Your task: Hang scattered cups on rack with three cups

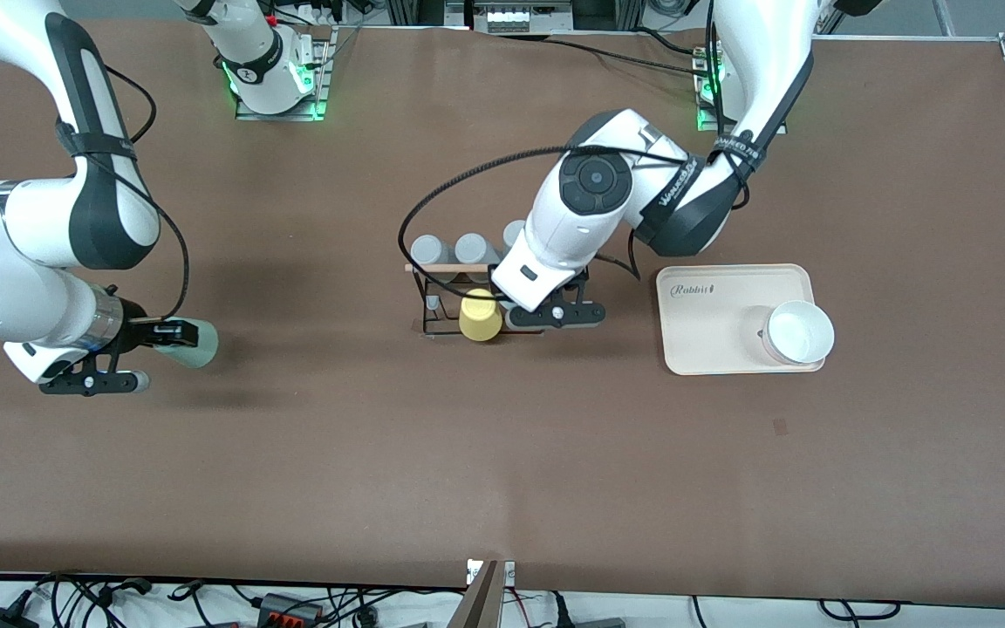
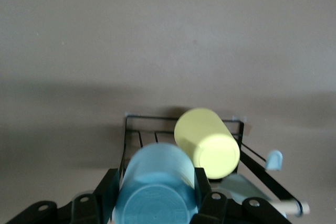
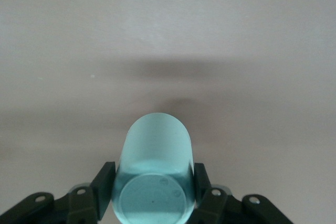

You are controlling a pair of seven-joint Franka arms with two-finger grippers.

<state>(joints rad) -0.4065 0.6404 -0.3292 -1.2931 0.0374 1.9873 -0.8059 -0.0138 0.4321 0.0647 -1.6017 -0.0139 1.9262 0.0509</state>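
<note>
Brown paper-like covering spans the whole table (image 1: 502,471), and the two white arms are the biggest things above it. Coming from the base at the right arm's end, the right arm is moving well off from the rack, its right gripper (image 1: 173,335) up over bare table with the jaws clamped on the pale mint green cup (image 1: 193,346), which lies sideways between the fingers; the right wrist view shows that cup (image 3: 154,174) pinched at both sides. Over the middle of the table the left arm bends down to the black wire rack (image 1: 433,305), and its left gripper (image 2: 157,198) grips the light blue cup (image 2: 156,184) with the jaws about half spread around it, held right at the rack beside the yellow cup (image 1: 480,316). From the front that blue cup is hidden by the arm. Toward the left arm's end sits a cream tray (image 1: 712,323) with a white bowl (image 1: 800,331) on the corner nearer the front camera. On the rack, a light wooden rod (image 1: 454,269) runs along the top, three grey cups (image 1: 475,249) hang on the row farther from the front camera, and the yellow cup sits tilted on a peg in the nearer row.
</note>
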